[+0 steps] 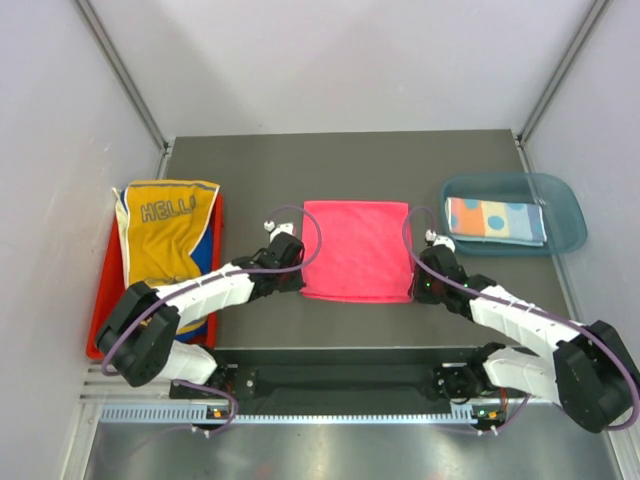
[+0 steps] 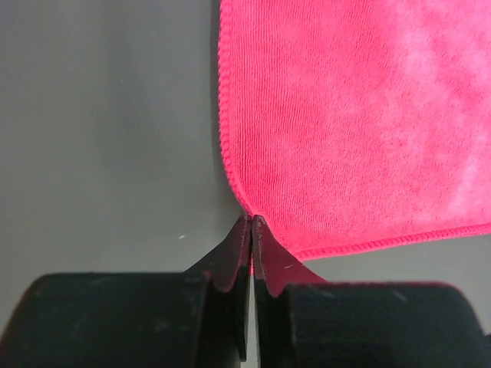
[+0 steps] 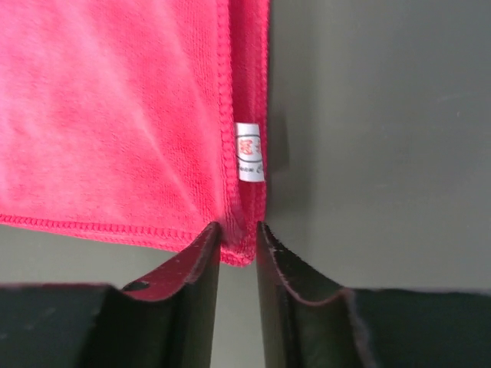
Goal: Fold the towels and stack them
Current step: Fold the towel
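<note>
I see a hot pink towel [image 1: 356, 250], soft looped terry with a stitched hem and rounded corners, lying flat and square in the middle of the dark grey table [image 1: 350, 165]. My left gripper [image 2: 252, 222] has its black, wedge-shaped fingers pressed together on the towel's near left corner. My right gripper [image 3: 239, 230] brackets the near right corner, where the hem doubles over beside a small white label [image 3: 249, 152]; I cannot tell whether it is clamped. To the left, a yellow "HELLO" towel [image 1: 165, 235] lies rumpled on a red tray [image 1: 100, 320]. To the right, a dotted orange and blue towel [image 1: 495, 220] sits folded inside a translucent teal bin [image 1: 565, 215].
</note>
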